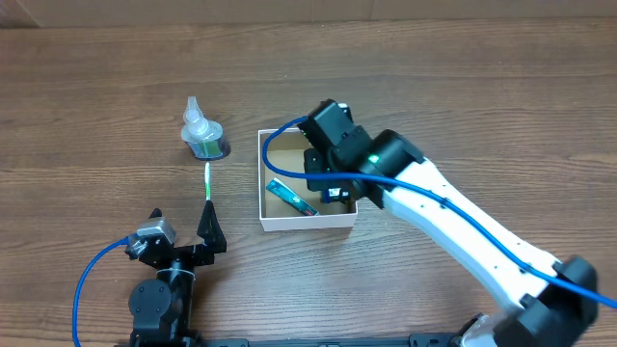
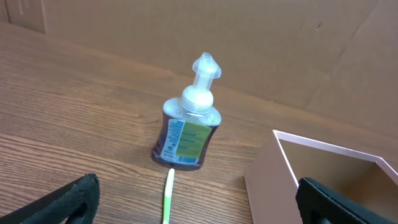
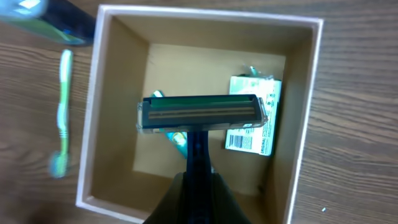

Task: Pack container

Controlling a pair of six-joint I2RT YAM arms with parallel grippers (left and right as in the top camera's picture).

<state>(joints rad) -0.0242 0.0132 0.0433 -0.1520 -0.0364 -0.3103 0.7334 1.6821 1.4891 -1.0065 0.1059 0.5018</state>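
Note:
The container [image 1: 275, 223], a shallow white-walled box with a brown floor, sits mid-table; it also shows in the right wrist view [image 3: 311, 112] and the left wrist view [image 2: 323, 149]. My right gripper [image 3: 199, 193] is shut on a dark razor [image 3: 200, 114] and holds it above the box interior. Inside lie a teal tube [image 1: 292, 198] and a small green-white packet [image 3: 252, 115]. A green toothbrush [image 1: 208, 180] lies on the table left of the box. A clear pump bottle [image 1: 201, 135] stands beyond it. My left gripper [image 2: 199, 214] is open near the toothbrush's near end.
A cardboard wall [image 2: 280, 37] stands behind the table. Wood-grain table surface [image 1: 463, 106] surrounds the box. Blue cables run along both arms.

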